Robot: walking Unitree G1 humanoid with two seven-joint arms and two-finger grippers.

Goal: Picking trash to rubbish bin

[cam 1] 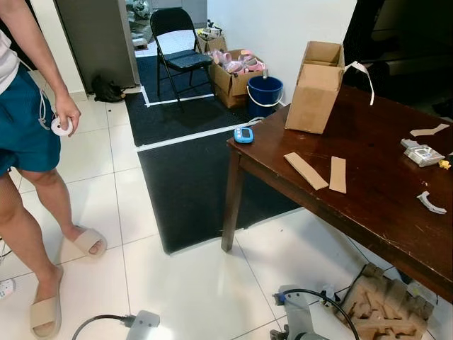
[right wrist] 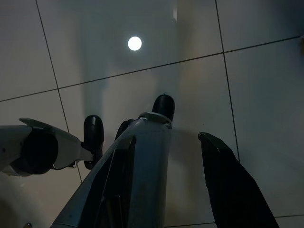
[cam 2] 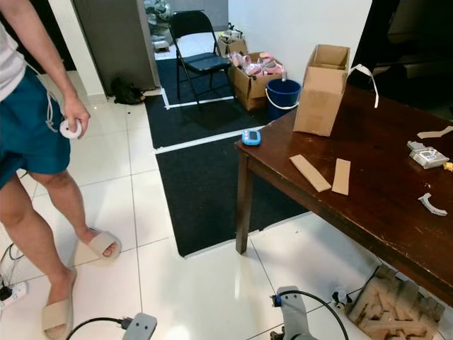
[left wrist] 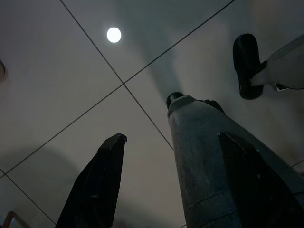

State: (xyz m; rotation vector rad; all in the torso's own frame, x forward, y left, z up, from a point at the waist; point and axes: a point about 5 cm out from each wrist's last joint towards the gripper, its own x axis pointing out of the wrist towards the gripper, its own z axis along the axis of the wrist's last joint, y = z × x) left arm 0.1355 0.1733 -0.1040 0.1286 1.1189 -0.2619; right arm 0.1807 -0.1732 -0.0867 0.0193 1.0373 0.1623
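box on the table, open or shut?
Open: the box stands upright on the table with its top flaps up.

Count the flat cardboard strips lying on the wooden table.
2, side by side near the table's front edge: the longer cardboard strip on the left, the shorter strip right of it. Other scraps farther right look different.

The floor (cam 1: 184, 283) is glossy white tile, shiny enough in the wrist views to mirror a ceiling light. The table (cam 1: 368, 191) is dark wood with a smooth polished top. On it stand a plain matt cardboard box (cam 1: 315, 88) and two flat cardboard strips (cam 1: 318, 172), rough at the edges. Beyond lie black mats (cam 1: 191, 184), dull and cloth-like, edged with white tape. The folding chair (cam 1: 177, 49) looks like black metal with a padded seat. The blue bucket (cam 1: 265, 94) is smooth plastic. The person's shorts (cam 1: 25, 127) are teal cloth.
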